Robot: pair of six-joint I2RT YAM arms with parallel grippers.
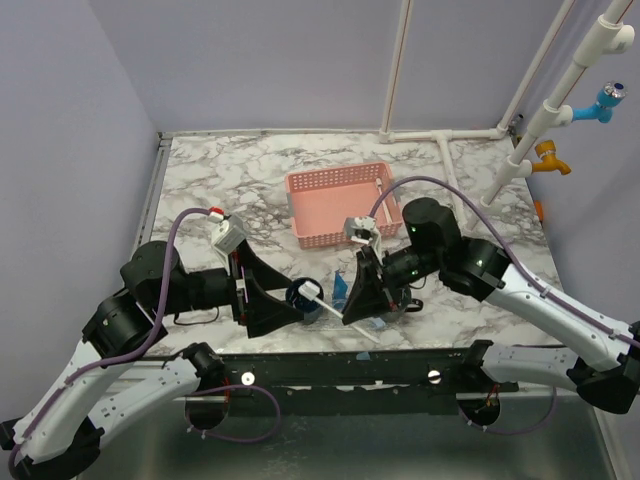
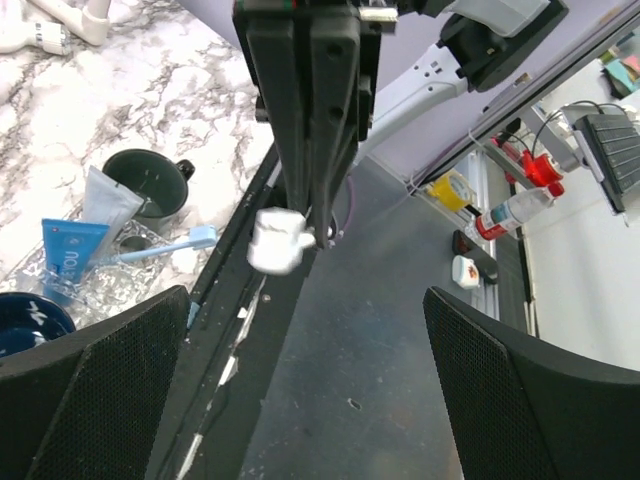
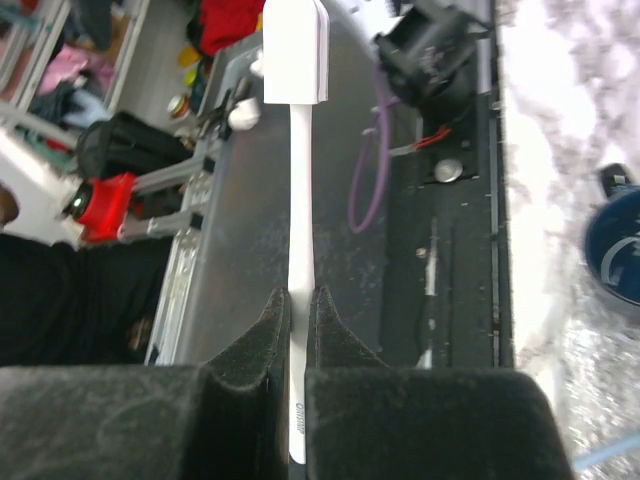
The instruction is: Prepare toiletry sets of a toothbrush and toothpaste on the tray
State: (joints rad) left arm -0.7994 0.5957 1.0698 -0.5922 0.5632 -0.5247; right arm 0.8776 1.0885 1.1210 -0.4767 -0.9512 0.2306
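Right fingers: clenched on white toothbrush, long axis pointing past the table's near edge.
Left fingers: released, empty.
Light-blue toothbrush: flat on tray, beside tubes.
Navy mug: just beside the left fingers, so the left arm is nearer.

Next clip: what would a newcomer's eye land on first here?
The right gripper is shut on a white toothbrush near the front edge of the table. Facing it, the left gripper stands wide open beside the navy mug. Behind them, a pink basket sits mid-table.
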